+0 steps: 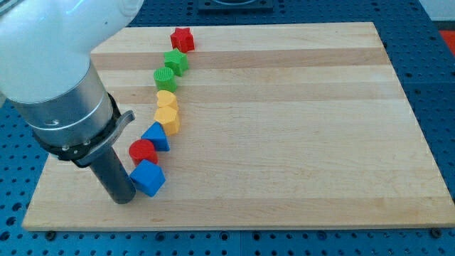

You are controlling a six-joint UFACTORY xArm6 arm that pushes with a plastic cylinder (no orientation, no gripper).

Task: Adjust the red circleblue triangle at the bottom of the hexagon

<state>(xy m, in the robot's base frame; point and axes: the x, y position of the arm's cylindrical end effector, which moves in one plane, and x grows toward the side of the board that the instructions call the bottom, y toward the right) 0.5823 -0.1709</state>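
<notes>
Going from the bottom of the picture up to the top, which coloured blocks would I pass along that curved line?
Blue cube → red circle → blue triangle → yellow hexagon → yellow heart → green circle → green star → red star.

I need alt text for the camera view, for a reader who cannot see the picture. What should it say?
My tip rests at the left side of a blue cube, the lowest block in a curved line on a wooden board. Going up: red cylinder, blue triangle, yellow hexagon, yellow heart, green cylinder, green star, red star.
</notes>
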